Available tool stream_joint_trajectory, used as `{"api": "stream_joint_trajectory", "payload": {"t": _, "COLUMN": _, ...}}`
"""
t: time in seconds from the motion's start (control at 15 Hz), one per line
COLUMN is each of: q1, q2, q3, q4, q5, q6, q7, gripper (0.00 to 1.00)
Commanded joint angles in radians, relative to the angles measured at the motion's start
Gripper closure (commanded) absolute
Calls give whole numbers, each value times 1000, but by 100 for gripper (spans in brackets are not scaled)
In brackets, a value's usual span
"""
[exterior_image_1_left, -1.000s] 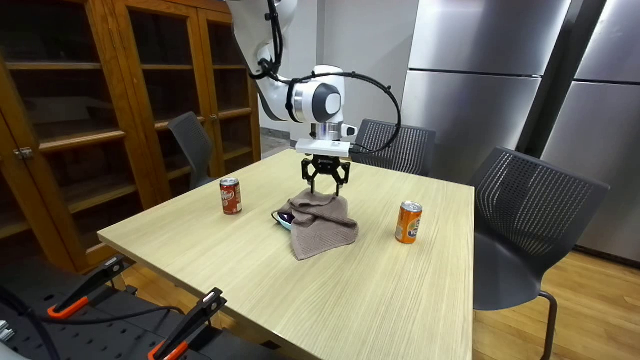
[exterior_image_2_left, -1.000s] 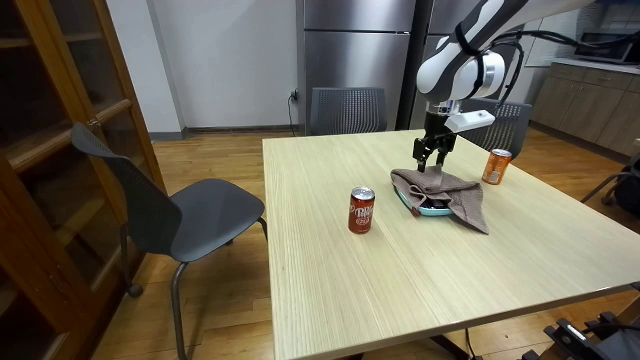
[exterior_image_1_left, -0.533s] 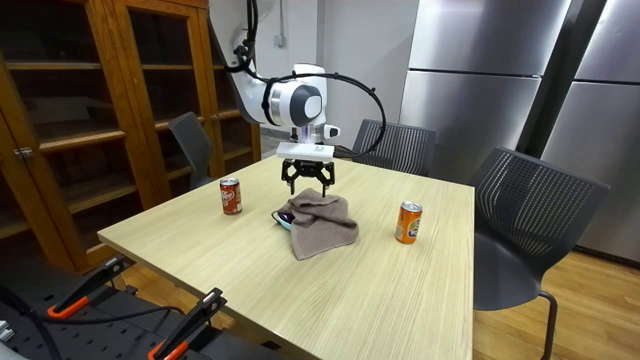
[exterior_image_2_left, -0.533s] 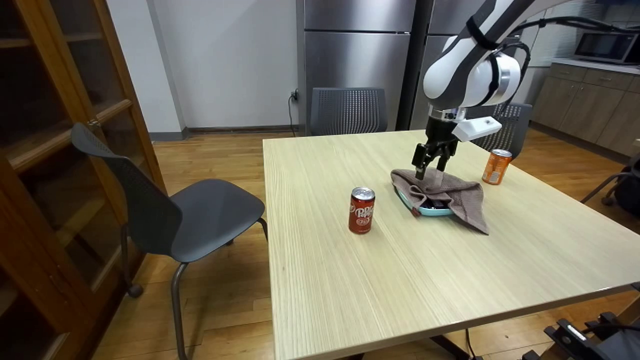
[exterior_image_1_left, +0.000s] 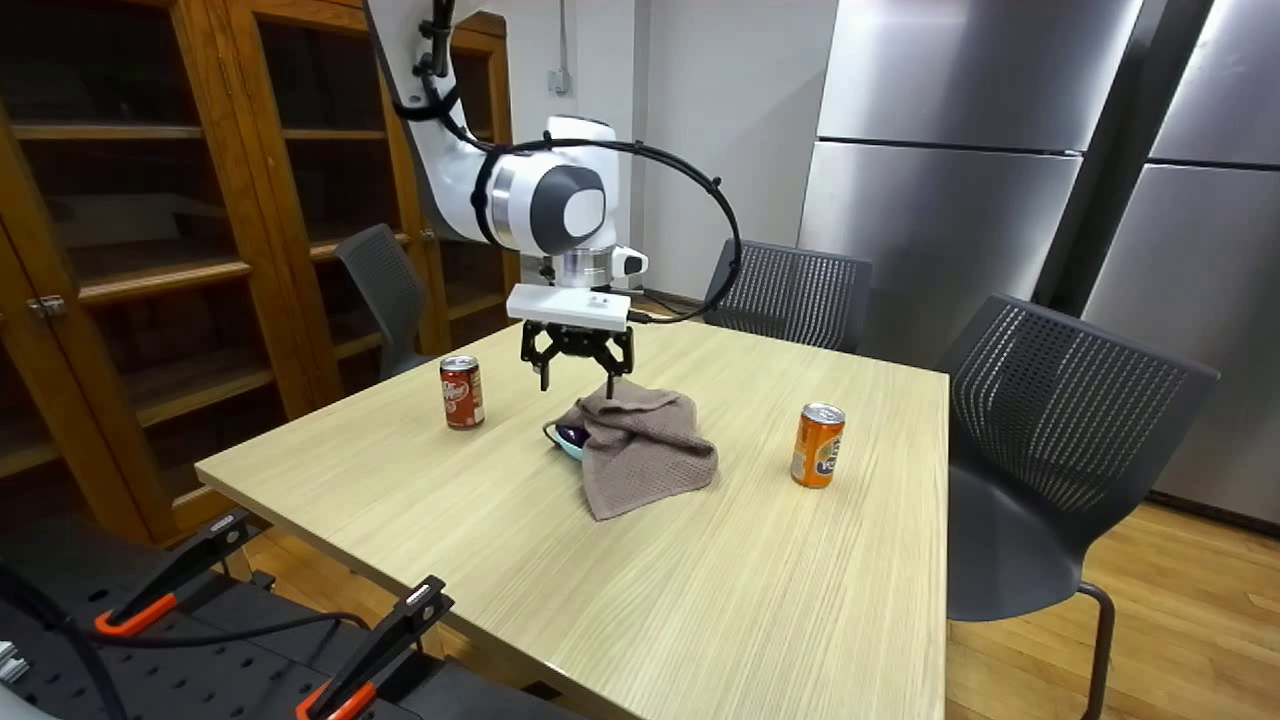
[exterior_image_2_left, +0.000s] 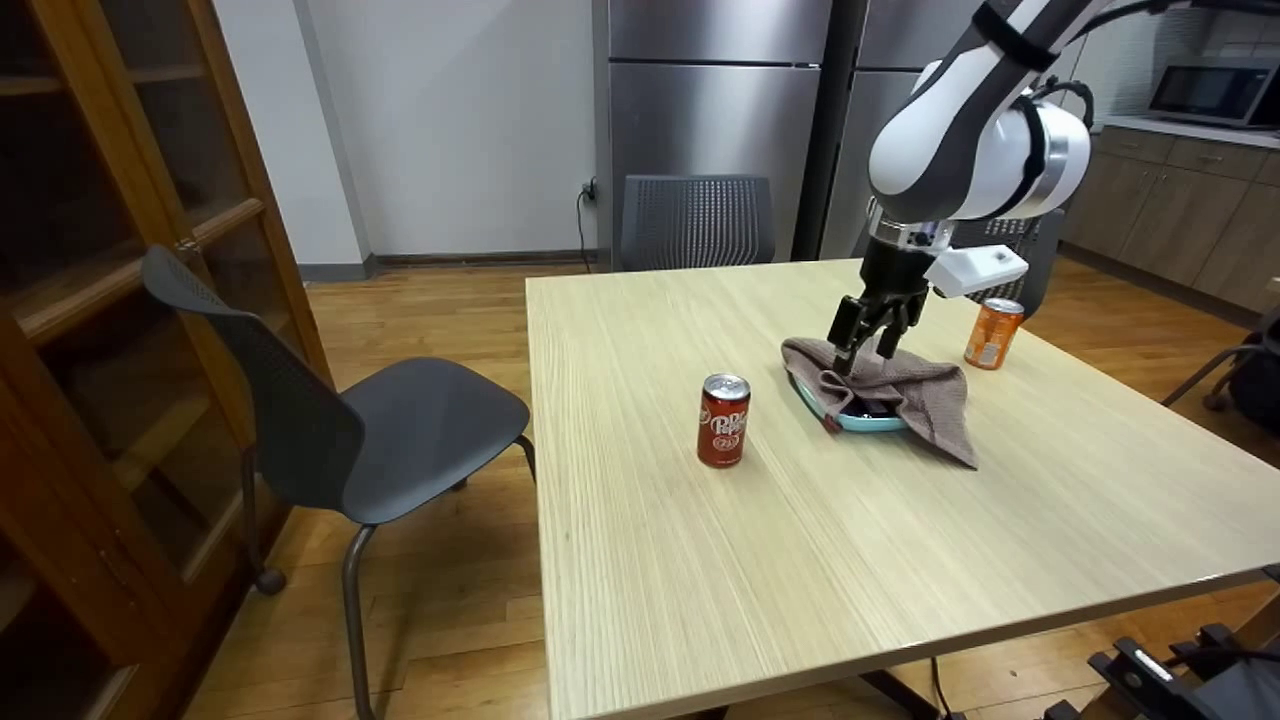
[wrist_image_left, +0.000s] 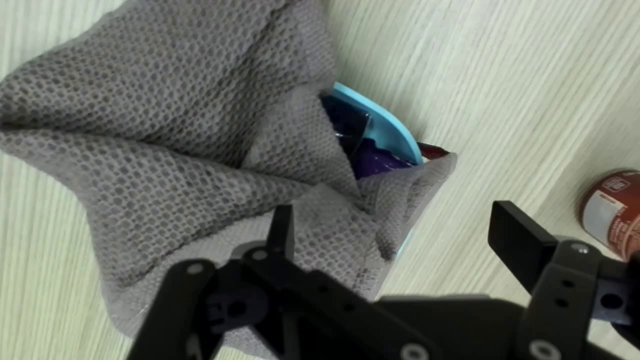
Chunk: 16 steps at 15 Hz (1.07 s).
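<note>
Wrist view shows the gripper (wrist_image_left: 392, 216), its jaws spread, near the brown towel (wrist_image_left: 200, 100), which lies on the table (wrist_image_left: 500, 75) and partly covers a blue dish (wrist_image_left: 389, 126) (something purple (wrist_image_left: 375, 160) peeks out); farther stands a red can (wrist_image_left: 615, 212).

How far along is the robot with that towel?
Looks done: the towel lies over much of the blue dish. In hand: nothing; the end effector is open near the towel's edge. Maybe left: part of the dish's rim and a purple thing peek out uncovered.
</note>
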Motion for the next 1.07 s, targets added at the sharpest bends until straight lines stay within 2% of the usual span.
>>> {"api": "stream_joint_trajectory", "payload": {"t": 0.0, "q1": -115, "q2": -60, "q3": 127, "q4": -60, "q5": 112, "q6": -49, "q7": -84, "gripper": 0}}
{"api": "stream_joint_trajectory", "payload": {"t": 0.07, "q1": -130, "q2": -58, "q3": 142, "q4": -60, "q5": 132, "q6": -60, "q7": -104, "gripper": 0}}
{"api": "stream_joint_trajectory", "payload": {"t": 0.13, "q1": -69, "q2": -20, "q3": 85, "q4": -26, "q5": 92, "q6": -24, "q7": -52, "gripper": 0}}
{"api": "stream_joint_trajectory", "payload": {"t": 0.27, "q1": -94, "q2": -23, "q3": 108, "q4": -30, "q5": 116, "q6": -34, "q7": -75, "gripper": 0}}
{"api": "stream_joint_trajectory", "payload": {"t": 0.67, "q1": -98, "q2": -23, "q3": 112, "q4": -32, "q5": 117, "q6": -36, "q7": -77, "gripper": 0}}
{"api": "stream_joint_trajectory", "payload": {"t": 1.0, "q1": -45, "q2": 8, "q3": 58, "q4": -21, "q5": 57, "q6": -18, "q7": -54, "gripper": 0}}
